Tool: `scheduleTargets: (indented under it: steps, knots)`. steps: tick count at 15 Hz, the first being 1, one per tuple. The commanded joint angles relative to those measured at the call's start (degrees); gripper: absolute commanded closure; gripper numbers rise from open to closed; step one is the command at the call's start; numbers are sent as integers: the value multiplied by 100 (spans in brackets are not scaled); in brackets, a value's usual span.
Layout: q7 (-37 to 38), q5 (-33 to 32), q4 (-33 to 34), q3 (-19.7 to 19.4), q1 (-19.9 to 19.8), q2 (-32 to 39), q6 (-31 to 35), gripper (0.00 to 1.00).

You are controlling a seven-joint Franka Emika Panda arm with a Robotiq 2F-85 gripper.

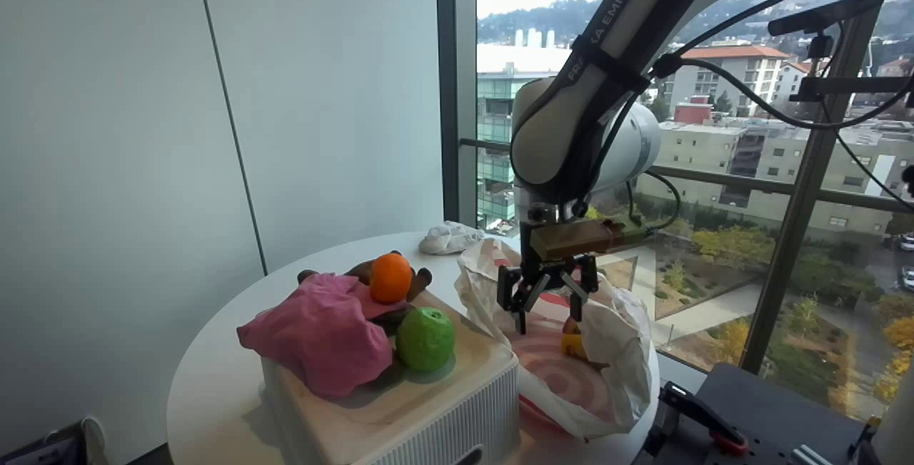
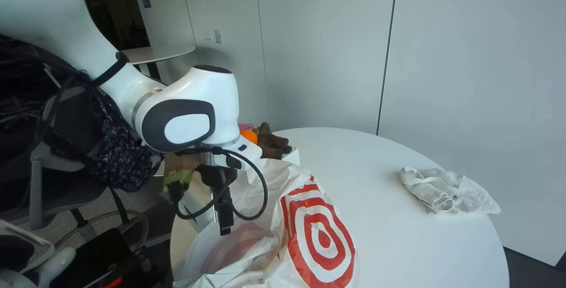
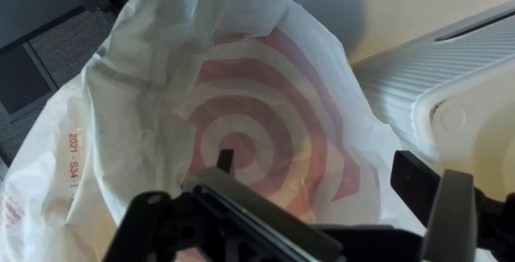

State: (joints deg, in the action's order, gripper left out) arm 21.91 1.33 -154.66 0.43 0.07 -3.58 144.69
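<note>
Claw (image 1: 548,315) spread wide, nothing in it, hanging over the mouth of the white plastic bag (image 1: 621,329); can't tell if it touches the film. Bag sits on the round table (image 1: 214,372), just beside the ribbed box (image 1: 457,404). Mouth faces up; in that exterior view its long axis runs upper left to lower right. Should be light, limp, slippery, tearable: pinch a doubled fold of rim. Yellow-orange item (image 1: 573,346) inside, partly hidden, axis unreadable. Farther out: green fruit (image 1: 425,340), orange (image 1: 390,278) atop box, then white cloth (image 1: 451,238).

Both exterior views angle down over table (image 2: 376,190), sharing bag (image 2: 318,235); an exterior view faces window (image 1: 721,251); wrist cam close, looking into bag.
</note>
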Motion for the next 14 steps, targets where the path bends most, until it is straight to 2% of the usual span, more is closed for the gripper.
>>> scheduleTargets:
  steps: [1, 4, 5, 6, 7, 9, 10, 11, 12, 14]
  knots:
    - [-228, 348, -219, -135, -129, 469, 707, 0]
    - [-585, 998, -143, -107, -105, 1080, 1506, 0]
    - [-482, 971, -70, -97, -90, 1302, 1782, 0]
    - [-166, 614, -25, -209, -39, 1536, 2091, 0]
    - [485, -156, 10, -569, 160, 1798, 2429, 0]
    - [1358, -1165, 184, -1625, 940, 2376, 2927, 0]
    - [1817, -1660, 301, -2029, 1202, 2547, 2958, 0]
    - [2154, -1859, 350, -2496, 1596, 2741, 3066, 0]
    - [2043, -1500, 404, -2912, 2069, 2937, 3115, 0]
    - [2079, -1137, 429, -3210, 2399, 3260, 3316, 0]
